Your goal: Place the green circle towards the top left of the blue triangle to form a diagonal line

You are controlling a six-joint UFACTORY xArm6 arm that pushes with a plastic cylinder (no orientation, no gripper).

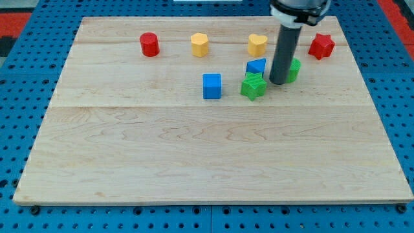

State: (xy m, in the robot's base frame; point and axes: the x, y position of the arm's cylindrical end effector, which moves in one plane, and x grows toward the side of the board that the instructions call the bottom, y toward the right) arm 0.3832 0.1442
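My tip [279, 82] stands near the board's top right, right against the left side of the green circle [294, 70], which it partly hides. The blue triangle [256, 66] is just left of the rod. A green star [253, 85] lies below the blue triangle, left of and slightly below my tip. The green circle sits to the right of the blue triangle, at about the same height.
A blue cube [211, 85] lies left of the green star. Along the top of the wooden board [129, 162] are a red cylinder [149, 44], a yellow block [200, 44], a yellow heart [257, 44] and a red star [321, 46].
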